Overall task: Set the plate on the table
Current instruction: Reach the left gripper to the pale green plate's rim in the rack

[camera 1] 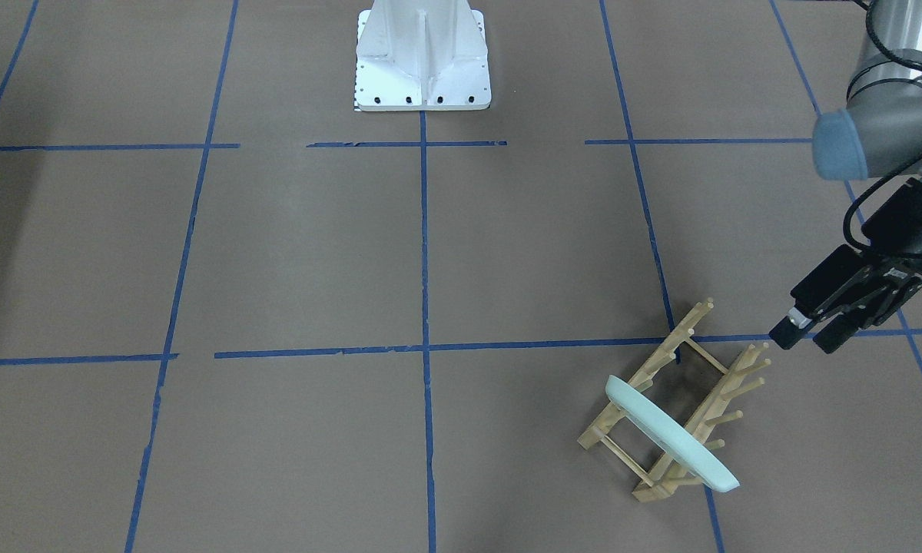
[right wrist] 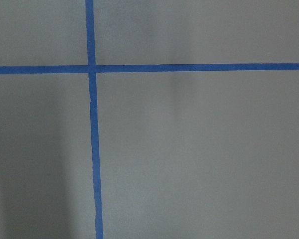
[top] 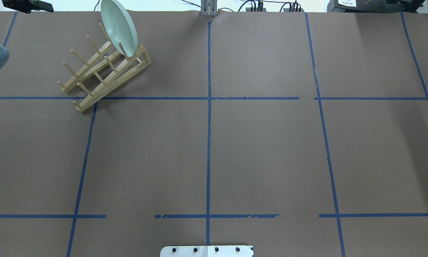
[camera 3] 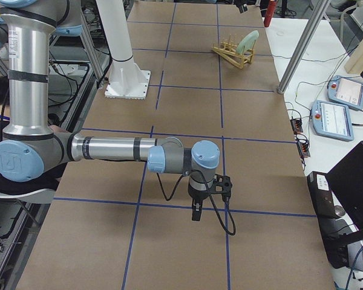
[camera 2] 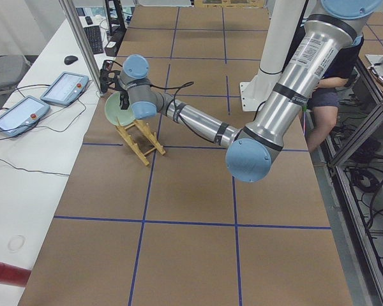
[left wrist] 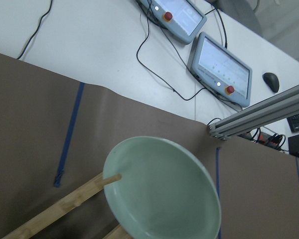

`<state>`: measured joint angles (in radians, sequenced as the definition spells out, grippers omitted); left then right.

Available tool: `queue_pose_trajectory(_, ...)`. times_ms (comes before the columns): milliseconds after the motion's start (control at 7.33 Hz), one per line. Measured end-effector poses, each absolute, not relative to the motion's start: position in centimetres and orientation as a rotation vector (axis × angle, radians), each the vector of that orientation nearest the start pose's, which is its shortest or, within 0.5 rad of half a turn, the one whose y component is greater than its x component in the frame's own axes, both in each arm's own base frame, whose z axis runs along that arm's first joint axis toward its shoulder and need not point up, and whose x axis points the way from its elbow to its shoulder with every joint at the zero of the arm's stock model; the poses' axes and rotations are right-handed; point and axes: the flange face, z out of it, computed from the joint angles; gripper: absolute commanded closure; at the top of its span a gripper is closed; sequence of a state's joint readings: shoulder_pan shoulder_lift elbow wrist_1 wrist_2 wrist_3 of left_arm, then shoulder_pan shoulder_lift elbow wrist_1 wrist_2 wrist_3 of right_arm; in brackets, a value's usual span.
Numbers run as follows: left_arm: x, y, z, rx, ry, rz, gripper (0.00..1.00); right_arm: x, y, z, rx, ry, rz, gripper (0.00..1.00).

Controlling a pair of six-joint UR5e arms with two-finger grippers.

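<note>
Table (camera 1: pixel 307 253): you saw a wide, flat brown surface marked off by a grid of thin blue tape lines, filling most of both fixed views
Right arm (camera 3: pixel 109 148): it reached out low over the table, well apart from the rack, with its wrist turned downward near a crossing of two tape lines
Left arm (camera 2: pixel 287 95): it stretched across the table toward the far corner where the rack stood
Robot base (camera 1: pixel 422 54): a white bolted metal foot sat at the table edge, on the centre tape line
Rack (camera 1: pixel 661 365): a light wooden peg rack sat at an angle on the robot's left side of the table, close to your edge, straddling a tape line
Plate (camera 1: pixel 672 434): the pale mint-green plate stood on edge, tilted, between the pegs at the rack end nearest you; it was not lying on the table and nothing gripped it
Left gripper (camera 1: pixel 807 339): its two dark fingers were spread with a gap between them and held nothing; it hung near the rack's empty end, apart from the plate
Right gripper (camera 3: pixel 196 211): it pointed down above the table; its fingers were spread wide apart and held nothing
</note>
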<state>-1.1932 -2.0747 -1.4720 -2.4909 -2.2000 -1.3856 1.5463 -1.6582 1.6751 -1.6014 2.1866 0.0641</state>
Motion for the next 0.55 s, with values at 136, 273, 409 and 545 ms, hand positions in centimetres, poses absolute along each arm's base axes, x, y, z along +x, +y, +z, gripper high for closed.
queue_pose_trajectory(136,19.6,-65.5,29.7,0.424,1.352,-0.456,0.10,6.5,-45.5,66.2,-0.040,-0.614,0.042,0.00)
queue_pose_trajectory(273,21.7,-65.8,29.1,0.443,1.382,-0.490,0.09,6.5,-45.5,66.2,-0.041,-0.614,0.042,0.00)
queue_pose_trajectory(409,24.2,-65.7,29.0,0.453,1.415,-0.543,0.08,6.5,-45.5,66.2,-0.041,-0.614,0.042,0.00)
queue_pose_trajectory(545,26.3,-65.8,29.3,0.455,1.430,-0.583,0.09,6.5,-45.5,66.2,-0.040,-0.615,0.042,0.00)
